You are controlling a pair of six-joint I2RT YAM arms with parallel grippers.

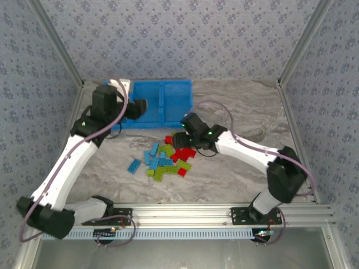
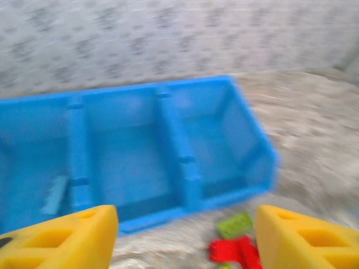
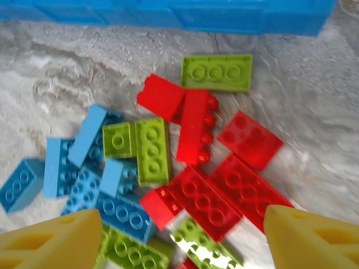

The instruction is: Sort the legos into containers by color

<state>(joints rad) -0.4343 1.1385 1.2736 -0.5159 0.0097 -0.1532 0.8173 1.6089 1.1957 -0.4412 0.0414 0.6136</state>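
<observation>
**Top view.** Left gripper [image 1: 141, 107] hangs over the left end of the bins [image 1: 168, 101]; too small here to tell how its jaws stand. Right gripper [image 1: 182, 139] sits low at the far edge of the legos [image 1: 166, 159], a mixed heap on the table [image 1: 241, 112] just in front of the bins. One stray brick [image 1: 134, 165], blue, lies apart to the left. Risk: both arms work the narrow strip between heap and bins, so a reach by either could clip the other.

**Left wrist.** Picture blurred. Yellow fingers [image 2: 61, 238] stand wide apart, nothing between them. Bins show three compartments. A light blue brick [image 2: 54, 196] leans in the leftmost; the other two look bare. A green brick [image 2: 234, 224] and a red brick [image 2: 235, 250] lie on the table near the front wall. Risk: with two compartments unclaimed, a colour dropped near a divider could land in the wrong one.

**Right wrist.** Fingers [image 3: 314, 235] spread, empty, straddling the heap. Legos look glossy, hard and studded: red, lime and blue packed so that they touch, several overlapping or tipped on edge. Red clusters toward the right, blue toward the left, lime scattered through. Risk: closing here likely catches two neighbours of different colours, or pinches a tilted brick that squirts out and scatters the rest.
</observation>
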